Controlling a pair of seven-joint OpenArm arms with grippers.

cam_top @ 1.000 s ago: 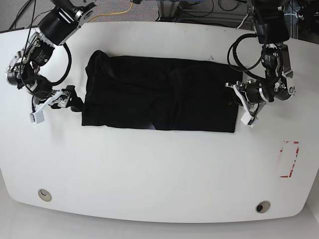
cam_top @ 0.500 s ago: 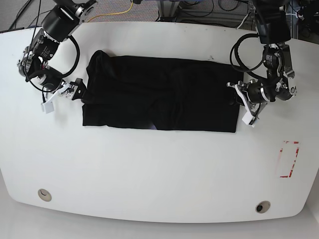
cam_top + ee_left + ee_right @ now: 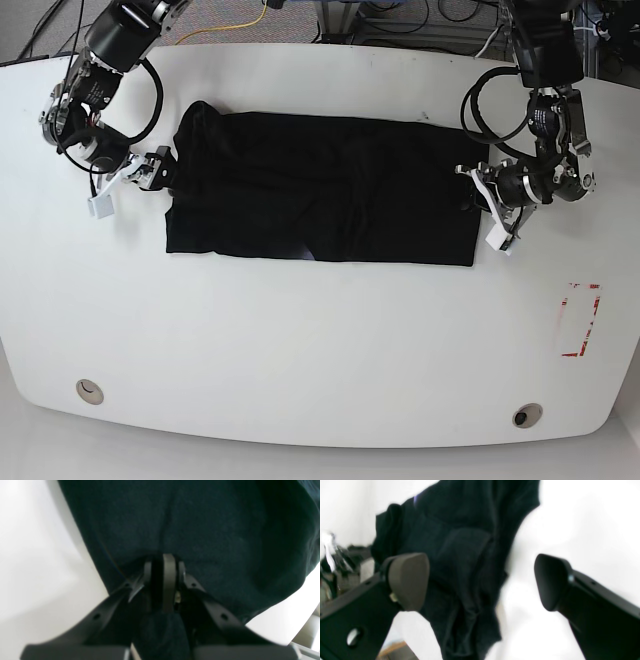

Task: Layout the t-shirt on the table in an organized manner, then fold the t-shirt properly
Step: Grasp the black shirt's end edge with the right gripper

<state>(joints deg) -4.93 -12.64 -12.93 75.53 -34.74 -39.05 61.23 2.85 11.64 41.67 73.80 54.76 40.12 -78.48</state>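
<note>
From the base view: black soft cloth t-shirt [image 3: 320,190] lies as a long flat band mid-way across the large white smooth tabletop [image 3: 320,340], its far corner on the right arm's side bunched up. Left gripper [image 3: 487,212] sits at one short edge, right gripper [image 3: 128,180] just beside the other.

Left wrist view: left gripper [image 3: 163,580] pressed together, pinching a tuck of the shirt hem [image 3: 175,520]. Advice: hold that pinch as the anchor, don't tug.

Right wrist view: right gripper [image 3: 482,580] spread wide, holding nothing, with rumpled cloth [image 3: 460,580] between the pads [image 3: 407,580]. I'd drop lower, close on the full stack of layers at the edge, then pull outward gently so the bunch flattens without dragging the whole shirt.
</note>
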